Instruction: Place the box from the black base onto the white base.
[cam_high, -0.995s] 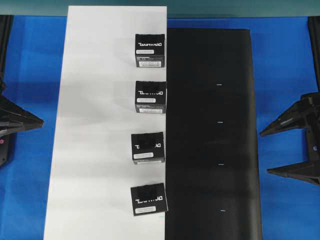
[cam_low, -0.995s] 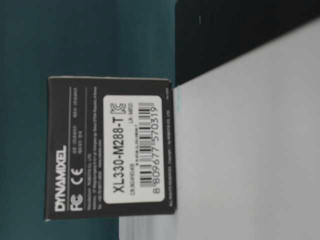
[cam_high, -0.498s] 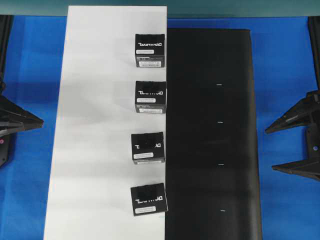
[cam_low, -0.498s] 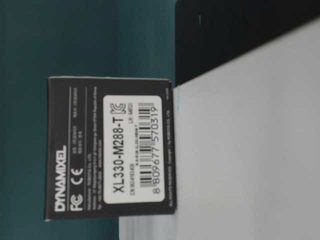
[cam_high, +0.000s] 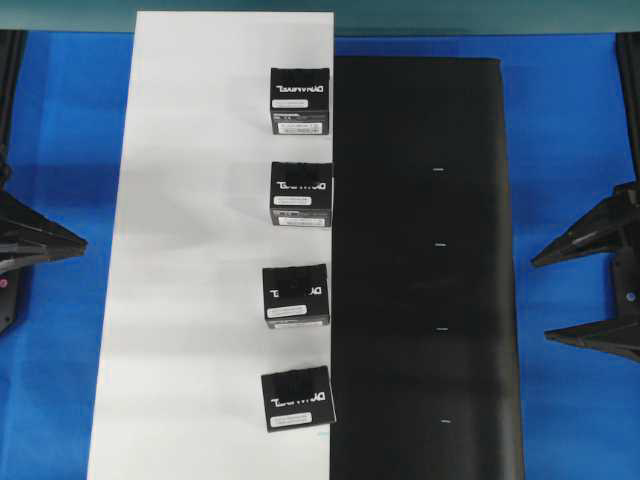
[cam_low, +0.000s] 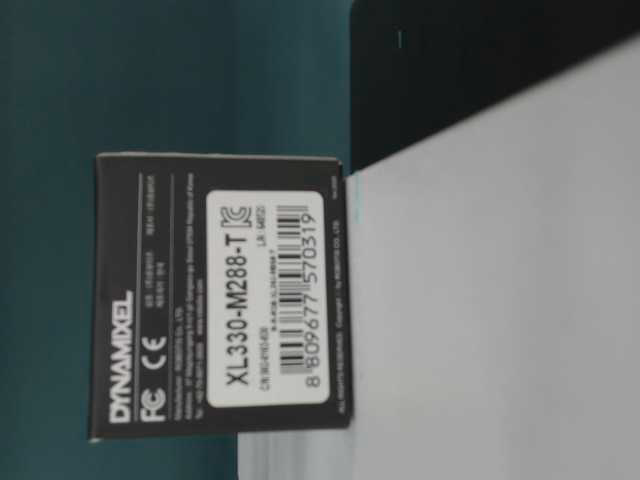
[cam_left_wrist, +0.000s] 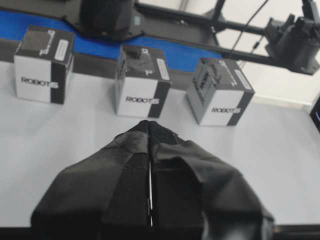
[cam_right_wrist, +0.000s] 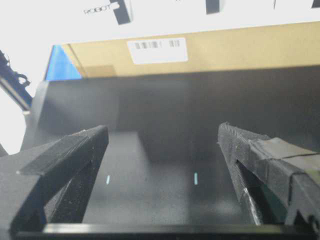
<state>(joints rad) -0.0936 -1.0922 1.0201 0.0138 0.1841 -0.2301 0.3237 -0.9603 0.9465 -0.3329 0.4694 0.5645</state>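
Boxes: four black cartons stand in a column on the white base (cam_high: 200, 250), along its edge that meets the black base (cam_high: 420, 260); none sits on the black base. Left tool (cam_high: 75, 243), jaws pressed together and empty, hangs over the blue tabletop (cam_high: 60, 130) left of the white base, tips pointing toward the column, well apart from it. Nearest box (cam_high: 298, 398) is turned slightly out of line with the others; each box is nearly square from above, lettering upward. Right tool (cam_high: 545, 300), jaws spread wide and empty, stands beside the black base's right edge.
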